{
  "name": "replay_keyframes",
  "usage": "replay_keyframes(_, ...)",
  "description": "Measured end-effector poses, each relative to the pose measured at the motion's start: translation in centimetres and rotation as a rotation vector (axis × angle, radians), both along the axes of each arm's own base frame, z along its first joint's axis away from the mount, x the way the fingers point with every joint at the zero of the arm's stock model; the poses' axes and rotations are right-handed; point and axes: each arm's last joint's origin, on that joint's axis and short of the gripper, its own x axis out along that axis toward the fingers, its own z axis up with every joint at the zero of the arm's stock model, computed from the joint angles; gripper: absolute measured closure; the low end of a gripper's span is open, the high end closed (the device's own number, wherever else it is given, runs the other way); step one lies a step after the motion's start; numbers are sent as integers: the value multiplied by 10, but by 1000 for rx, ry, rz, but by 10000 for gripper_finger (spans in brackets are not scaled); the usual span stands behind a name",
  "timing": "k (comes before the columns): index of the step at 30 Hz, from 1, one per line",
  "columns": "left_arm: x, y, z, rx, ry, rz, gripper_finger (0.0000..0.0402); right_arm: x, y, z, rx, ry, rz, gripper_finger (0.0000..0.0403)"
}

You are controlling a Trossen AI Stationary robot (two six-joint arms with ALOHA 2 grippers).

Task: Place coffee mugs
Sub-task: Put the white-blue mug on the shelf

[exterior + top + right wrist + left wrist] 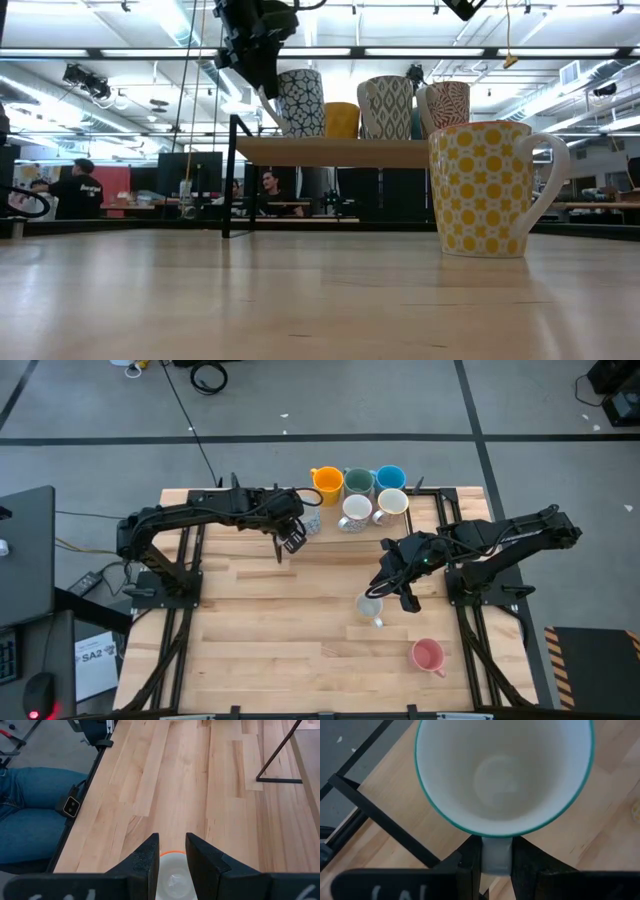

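Teal-rimmed and patterned black on white outside, one mug (pixel 505 775) is gripped by its handle in the left claw (pixel 496 855). It is held upright at the near left edge of the raised shelf (pixel 330 152) at the far end of the table (pixel 260 620), apparently so that it can be set down beside the others. On that shelf, five mugs are already grouped close together, from the orange mug (pixel 327 481) across to the blue mug (pixel 390 477); space is left at their left for the one being carried. Further right, the yellow-patterned mug (pixel 484 190) is left standing on the table. The right claw (pixel 172 850) is poised above it, fingers slightly parted and nothing held, probably lined up for the next pickup. Nearest the front right, the pink mug (pixel 428 655) is not yet placed.
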Motion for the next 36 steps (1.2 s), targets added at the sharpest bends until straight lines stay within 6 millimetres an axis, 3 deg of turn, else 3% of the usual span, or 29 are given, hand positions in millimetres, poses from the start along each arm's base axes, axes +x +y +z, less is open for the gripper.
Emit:
replay_keyframes(10,2,0,1,19,-11,-28,316,0,0,0,0,0,0,302)
replay_keyframes(22,3,1,4,28,-38,-36,251,0,0,0,0,0,0,302)
replay_keyframes(36,-8,-1,18,39,-92,-37,248,0,0,0,0,1,0,302)
